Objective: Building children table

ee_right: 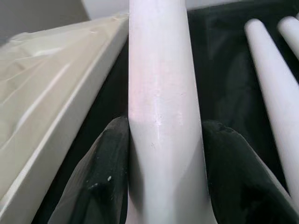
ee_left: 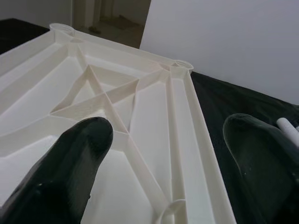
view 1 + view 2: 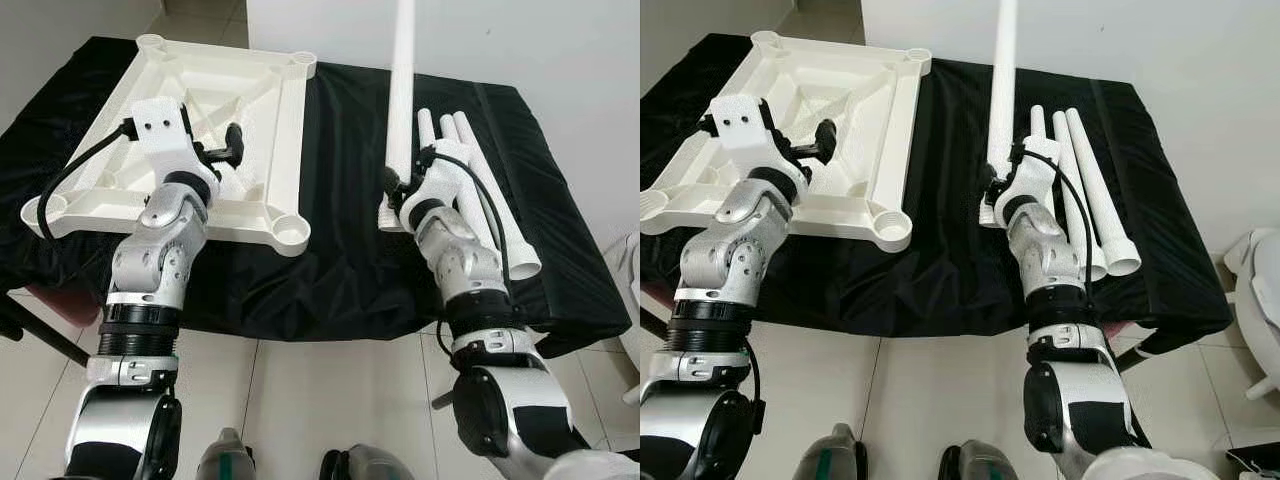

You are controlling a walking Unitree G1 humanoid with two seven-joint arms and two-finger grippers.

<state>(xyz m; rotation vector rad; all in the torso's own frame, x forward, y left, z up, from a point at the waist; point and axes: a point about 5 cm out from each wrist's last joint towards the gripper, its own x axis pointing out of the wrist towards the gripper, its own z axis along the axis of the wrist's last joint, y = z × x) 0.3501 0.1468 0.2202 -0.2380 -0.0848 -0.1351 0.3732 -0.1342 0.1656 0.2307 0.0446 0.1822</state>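
Note:
A white plastic tabletop [image 3: 285, 120] lies upside down on the black-covered table, ribs and corner sockets facing up. My left gripper [image 3: 232, 148] hovers open over its right half; in the left wrist view the two fingers [image 2: 70, 163] straddle the tabletop's right rail [image 2: 184, 135]. My right gripper [image 1: 163, 154] is shut on a white table leg [image 3: 402, 90], held upright between the tabletop and the spare legs, its wide end down near the cloth. Three more white legs [image 3: 490, 195] lie side by side on the cloth at my right.
The black cloth [image 3: 340, 220] covers the whole table, with bare room between tabletop and legs. A white wall [image 3: 520, 40] stands behind. Tiled floor [image 3: 330, 390] lies below the front edge. A white object [image 3: 1255, 300] stands at the far right on the floor.

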